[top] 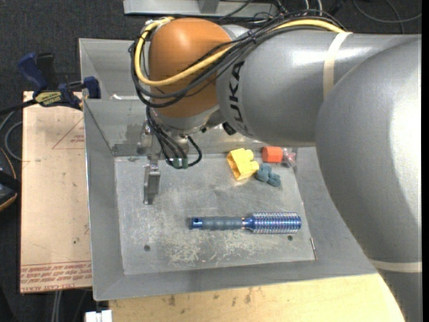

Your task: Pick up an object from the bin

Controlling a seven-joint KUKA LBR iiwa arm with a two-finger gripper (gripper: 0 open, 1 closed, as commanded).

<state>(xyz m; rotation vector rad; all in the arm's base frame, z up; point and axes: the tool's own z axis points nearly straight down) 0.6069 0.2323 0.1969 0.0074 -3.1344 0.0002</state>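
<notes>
The claw (150, 198) hangs under the arm's orange cover (181, 62) over the bare left part of the bin (201, 250) floor, and I cannot tell whether it is released or clenched. The loose things lie well apart from it to the right. A blue brush (245, 223) lies flat near the front with its handle pointing left, and behind it a yellow block (242, 164) sits just beside a small blue-grey piece (269, 176) and an orange block (272, 154).
</notes>
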